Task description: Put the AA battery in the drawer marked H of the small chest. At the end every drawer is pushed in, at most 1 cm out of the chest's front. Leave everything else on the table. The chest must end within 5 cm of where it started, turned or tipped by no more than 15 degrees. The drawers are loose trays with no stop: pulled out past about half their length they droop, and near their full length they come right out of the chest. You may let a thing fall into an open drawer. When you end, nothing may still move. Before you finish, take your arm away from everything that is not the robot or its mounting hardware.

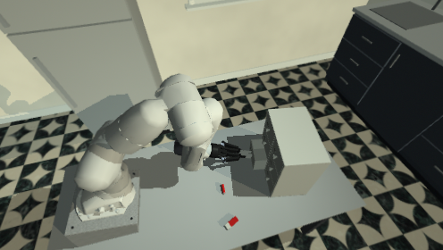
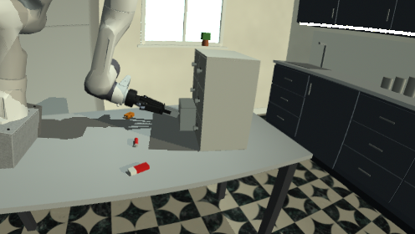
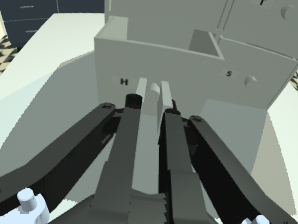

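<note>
The chest (image 1: 299,138) (image 2: 230,104) stands upright at the table's right. Its drawer marked H (image 1: 257,154) (image 2: 187,118) (image 3: 165,61) is partly pulled out, roughly level. My gripper (image 1: 245,154) (image 2: 172,112) (image 3: 152,91) is shut on that drawer's knob (image 3: 155,88), with one pale fingertip on each side. A small red piece (image 1: 223,188) (image 2: 135,141) and a larger red-and-white piece (image 1: 231,222) (image 2: 138,169) lie on the table (image 1: 188,214) (image 2: 84,167). At this size I cannot tell surely which is the AA battery.
An orange object (image 2: 129,115) lies on the table beyond the small red piece. The drawer marked S (image 3: 260,75) is beside H, in the chest's front. Other drawers above look pushed in, their knobs sticking out. The arm's base block (image 1: 104,232) stands at the left.
</note>
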